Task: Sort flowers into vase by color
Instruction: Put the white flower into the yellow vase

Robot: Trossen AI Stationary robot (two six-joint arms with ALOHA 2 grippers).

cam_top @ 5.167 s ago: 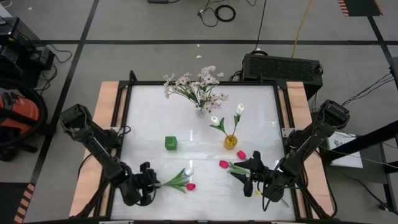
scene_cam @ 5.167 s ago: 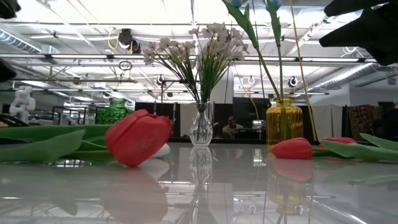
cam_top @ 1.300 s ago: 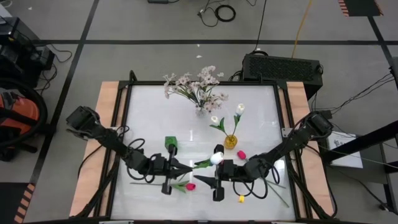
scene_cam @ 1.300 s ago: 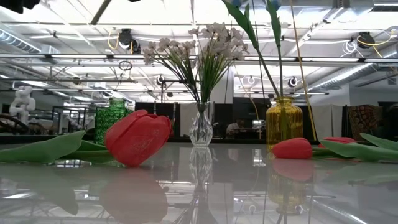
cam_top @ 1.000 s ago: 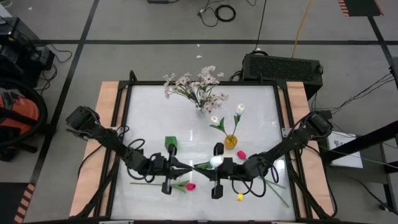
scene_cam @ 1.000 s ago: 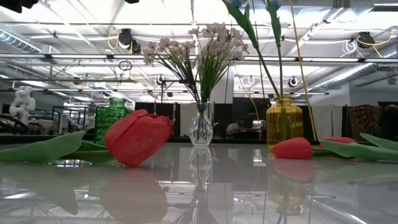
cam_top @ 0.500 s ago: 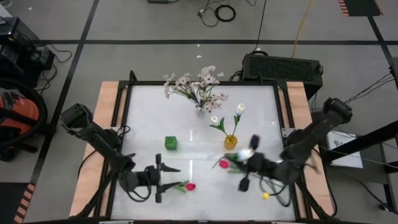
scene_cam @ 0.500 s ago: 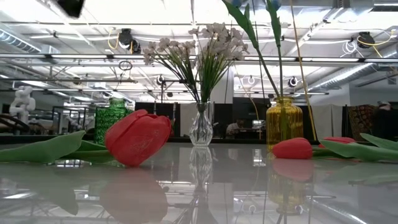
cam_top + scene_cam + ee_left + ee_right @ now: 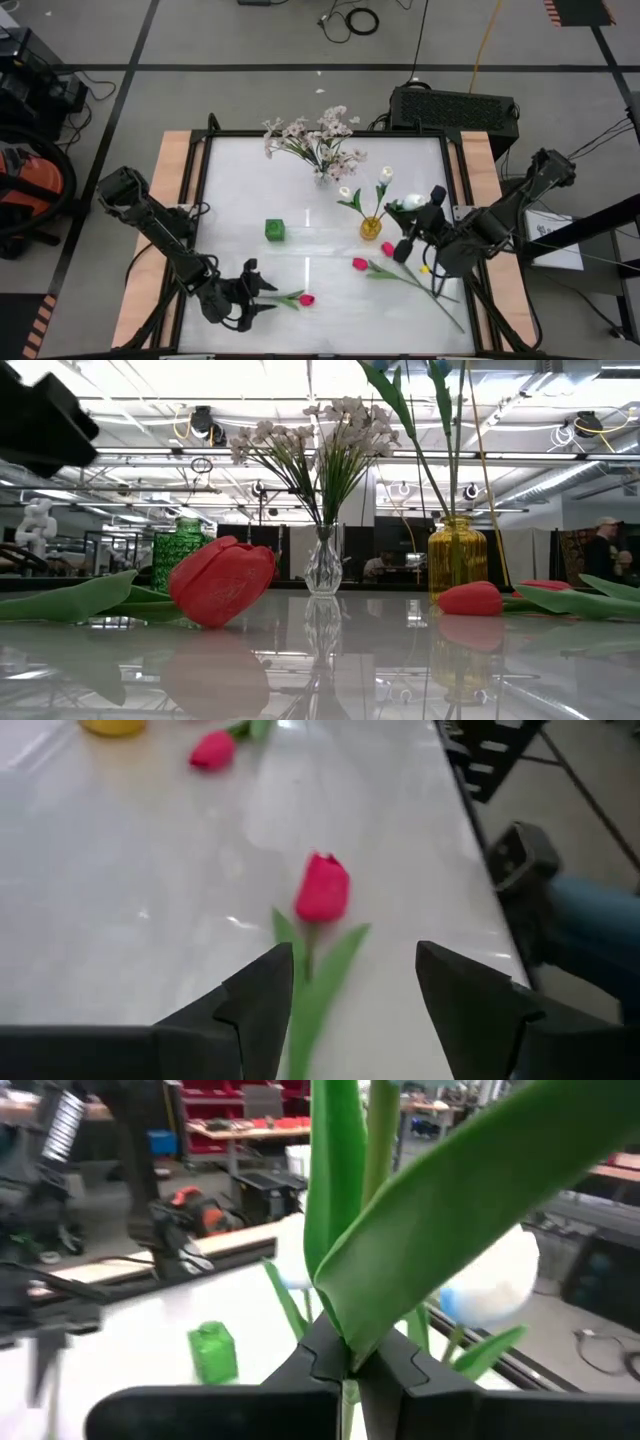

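My right gripper (image 9: 411,229) is shut on a white tulip, whose bloom (image 9: 398,207) hangs in the air just right of the yellow vase (image 9: 371,228). Two white tulips stand in that vase. My left gripper (image 9: 256,295) stands open and low at the near left. Its fingers are on either side of the leafy stem (image 9: 312,975) of a magenta tulip (image 9: 305,299) that lies flat on the table. Two more magenta tulips (image 9: 360,264) lie at the near right. Pale blossom sprays (image 9: 315,140) stand in the clear vase (image 9: 323,565). My right gripper pinches the white tulip's green stem and a leaf base (image 9: 350,1342) between its two fingers. The fingers lie across the stem. The tulip is lifted clear of the table, and its bloom (image 9: 492,1285) and long leaves stick out beyond the fingers.
A green vase (image 9: 275,230) stands left of middle. Long green stems (image 9: 440,303) of the lying tulips run toward the near right corner. Black frame rails (image 9: 455,200) edge the table. A person stands in the room at the far right (image 9: 605,550).
At mid-table my left gripper has opened and let go of the white tulip. It has then sunk toward the near left, to the magenta tulip. My right gripper has carried the white tulip up and toward the far right, to beside the yellow vase, turning as it went.
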